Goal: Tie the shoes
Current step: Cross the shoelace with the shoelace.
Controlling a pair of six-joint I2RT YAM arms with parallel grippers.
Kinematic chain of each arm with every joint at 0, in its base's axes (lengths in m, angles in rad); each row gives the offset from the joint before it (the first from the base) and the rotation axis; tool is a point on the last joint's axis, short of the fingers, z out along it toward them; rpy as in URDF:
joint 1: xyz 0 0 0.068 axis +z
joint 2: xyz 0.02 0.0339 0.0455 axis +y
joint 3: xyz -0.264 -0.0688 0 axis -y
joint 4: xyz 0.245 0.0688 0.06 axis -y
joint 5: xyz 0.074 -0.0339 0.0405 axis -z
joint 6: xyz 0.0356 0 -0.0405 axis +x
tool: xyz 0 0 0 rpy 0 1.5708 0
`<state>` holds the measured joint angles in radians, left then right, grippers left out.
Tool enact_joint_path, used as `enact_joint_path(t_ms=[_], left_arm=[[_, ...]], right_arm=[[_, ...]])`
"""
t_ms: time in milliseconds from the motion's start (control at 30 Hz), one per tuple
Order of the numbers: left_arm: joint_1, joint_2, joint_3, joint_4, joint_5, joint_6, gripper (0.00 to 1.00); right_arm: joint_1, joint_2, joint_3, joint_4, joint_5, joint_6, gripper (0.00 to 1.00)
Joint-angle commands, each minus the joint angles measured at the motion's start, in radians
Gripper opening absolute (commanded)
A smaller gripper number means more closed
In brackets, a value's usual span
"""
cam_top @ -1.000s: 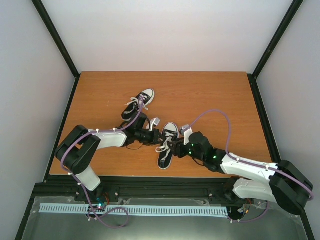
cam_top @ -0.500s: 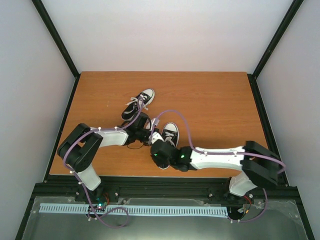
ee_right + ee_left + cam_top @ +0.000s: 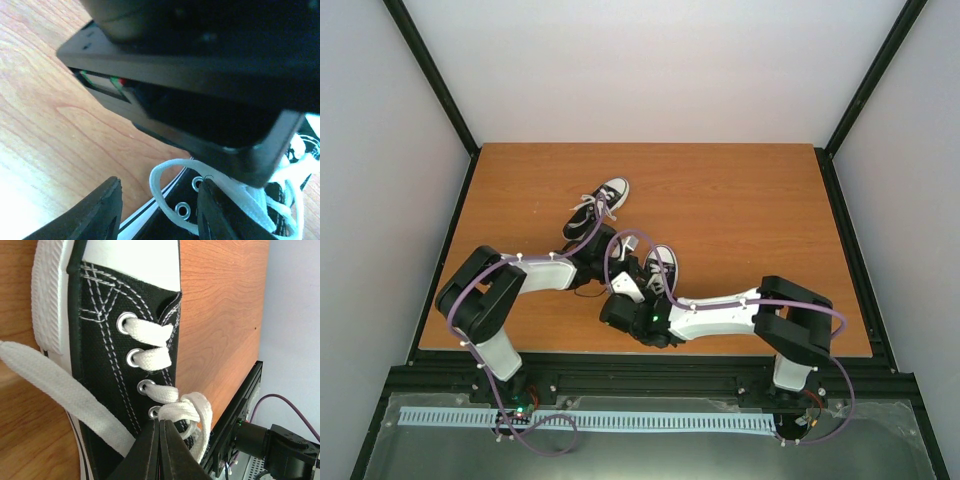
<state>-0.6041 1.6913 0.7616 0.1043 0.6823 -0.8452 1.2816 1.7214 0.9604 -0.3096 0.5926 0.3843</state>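
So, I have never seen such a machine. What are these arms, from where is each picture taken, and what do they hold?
These are two robot arms bolted at the near edge of a wooden table. The wide picture looks down from above: the left arm and the right arm both reach to the nearer black sneaker; the other sneaker lies farther back. The two close pictures come from small cameras on the wrists. The left gripper is shut, its tips at the white lace by the eyelets; whether it pinches the lace, I cannot tell. The right gripper is open, with a lace loop between its fingers.
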Motion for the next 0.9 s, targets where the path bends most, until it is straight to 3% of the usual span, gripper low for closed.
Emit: enact_joint_path(t_ms=[0, 100, 333, 700, 867], left_arm=[[0.012, -0.002, 0.019, -0.01, 0.023, -0.011, 0.01], [0.011, -0.001, 0.021, -0.015, 0.021, -0.007, 0.01], [0.01, 0.003, 0.019, -0.022, 0.017, 0.004, 0.01], [0.011, 0.001, 0.02, -0.029, 0.012, 0.029, 0.01], [0.011, -0.001, 0.019, -0.034, 0.01, 0.041, 0.01]], right_arm=[[0.014, 0.044, 0.023, -0.047, 0.116, 0.062, 0.43], [0.015, 0.061, 0.034, -0.078, 0.171, 0.106, 0.37], [0.007, 0.012, -0.006, -0.023, 0.158, 0.13, 0.03], [-0.175, -0.269, -0.275, 0.35, -0.362, 0.084, 0.03], [-0.238, -0.318, -0.321, 0.417, -0.481, 0.111, 0.03]])
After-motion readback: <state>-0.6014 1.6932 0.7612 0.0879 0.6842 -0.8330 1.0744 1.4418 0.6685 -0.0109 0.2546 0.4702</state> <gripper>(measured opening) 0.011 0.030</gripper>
